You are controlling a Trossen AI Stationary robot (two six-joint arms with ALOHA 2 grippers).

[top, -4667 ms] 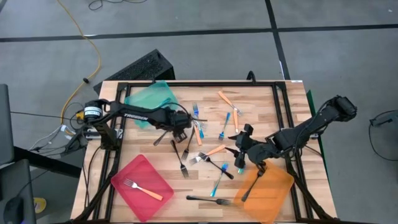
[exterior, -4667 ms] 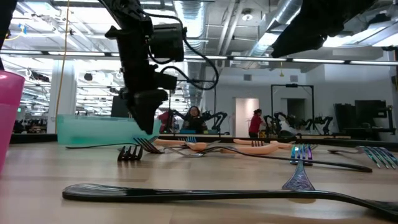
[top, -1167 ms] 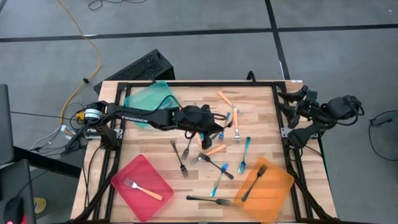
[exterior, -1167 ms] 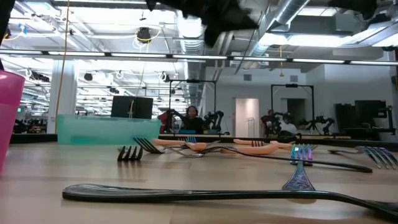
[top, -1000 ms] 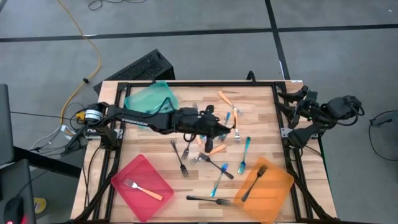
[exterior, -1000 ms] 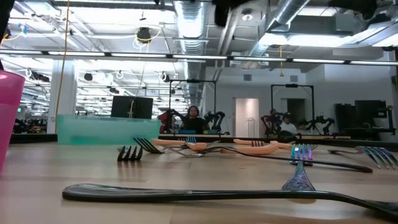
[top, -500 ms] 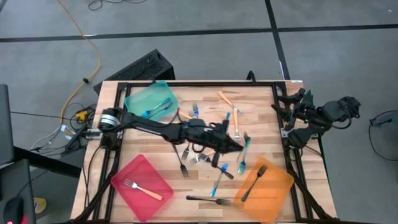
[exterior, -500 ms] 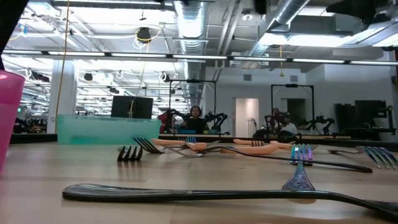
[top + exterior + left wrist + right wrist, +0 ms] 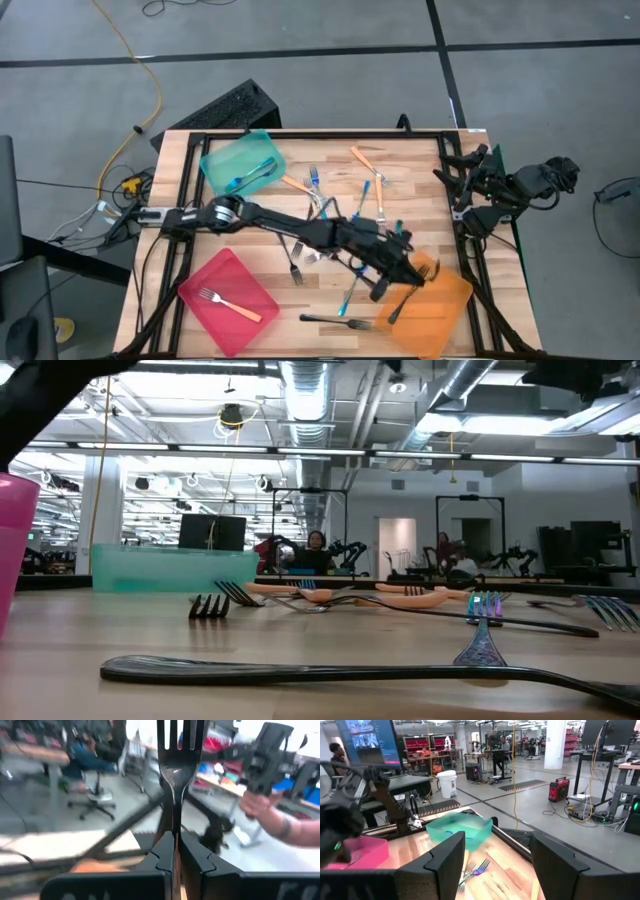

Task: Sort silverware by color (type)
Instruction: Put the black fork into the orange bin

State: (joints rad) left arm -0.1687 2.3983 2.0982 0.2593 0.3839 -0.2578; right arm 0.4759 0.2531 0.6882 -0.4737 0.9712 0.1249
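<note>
Fork [image 9: 176, 750], all black, pinched upright between the left gripper [image 9: 176, 851] fingers, above the orange tray [image 9: 445, 300] at the bench [image 9: 420, 170] corner. Other forks [image 9: 350, 295] lie scattered mid-bench; teal tray [image 9: 240, 160] and red tray [image 9: 245, 310] hold some. Right gripper [image 9: 495, 865], fingers spread, waits at the bench edge.

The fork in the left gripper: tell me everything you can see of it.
The fork is all black, glossy like plastic, with a slim neck widening into its tines. The left gripper is shut on its handle, so the tines stick straight out past the fingers. In the high view the gripper hangs at the orange tray's far-left edge.
</note>
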